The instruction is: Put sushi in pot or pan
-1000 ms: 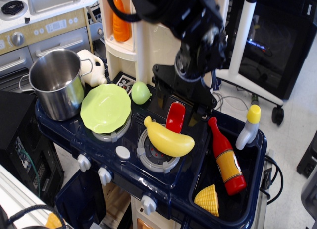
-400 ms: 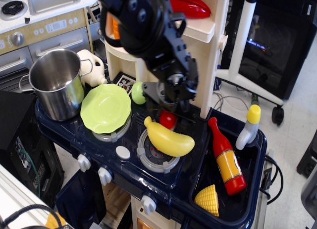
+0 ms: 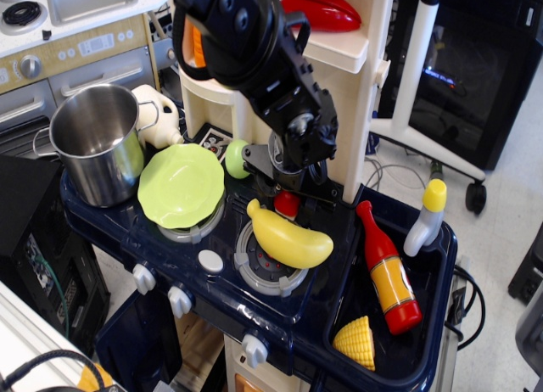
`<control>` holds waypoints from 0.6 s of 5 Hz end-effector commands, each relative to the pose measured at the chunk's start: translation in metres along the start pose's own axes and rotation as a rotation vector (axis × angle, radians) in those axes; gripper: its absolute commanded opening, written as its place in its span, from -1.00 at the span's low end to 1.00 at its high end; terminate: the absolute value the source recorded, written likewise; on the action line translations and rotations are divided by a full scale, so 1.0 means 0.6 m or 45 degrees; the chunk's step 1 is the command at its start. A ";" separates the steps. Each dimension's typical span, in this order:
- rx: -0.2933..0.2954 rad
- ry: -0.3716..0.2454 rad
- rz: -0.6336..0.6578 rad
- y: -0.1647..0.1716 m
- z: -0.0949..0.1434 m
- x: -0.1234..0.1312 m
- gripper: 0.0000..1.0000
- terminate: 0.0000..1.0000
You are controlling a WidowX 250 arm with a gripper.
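Observation:
The sushi (image 3: 287,204) is a small red piece on the dark blue toy stove, just behind the yellow banana (image 3: 288,237). Only its lower end shows; the rest is hidden under the black arm. My gripper (image 3: 286,187) is down right over the sushi, and its fingers are hidden by the wrist, so I cannot tell whether they are open or closed on it. The shiny steel pot (image 3: 97,142) stands upright and empty at the stove's back left corner, far to the left of the gripper.
A light-green plate (image 3: 181,185) lies between pot and gripper, with a green ball (image 3: 233,159) behind it. A red-and-orange bottle (image 3: 388,269), a corn piece (image 3: 355,341) and a white bottle (image 3: 427,215) lie in the sink at right. A cream shelf tower (image 3: 356,78) stands just behind the gripper.
The arm swung left and came down over the sushi. The sushi showed whole a second ago; now only its lower end shows. It also shifted a little to the left and turned. Nothing else moved.

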State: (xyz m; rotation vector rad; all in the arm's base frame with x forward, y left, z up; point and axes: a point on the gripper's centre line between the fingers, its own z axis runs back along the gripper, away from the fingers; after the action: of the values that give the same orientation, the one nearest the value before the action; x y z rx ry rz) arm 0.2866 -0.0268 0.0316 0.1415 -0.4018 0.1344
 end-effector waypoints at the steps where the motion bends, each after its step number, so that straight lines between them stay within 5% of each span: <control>1: -0.022 0.040 0.009 0.039 0.080 0.028 -1.00 -1.00; 3: -0.045 0.190 0.096 0.100 0.125 0.007 -1.00 -1.00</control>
State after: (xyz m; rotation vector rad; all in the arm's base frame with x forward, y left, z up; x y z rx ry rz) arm 0.2432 0.0275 0.0998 0.0914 -0.2091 0.2117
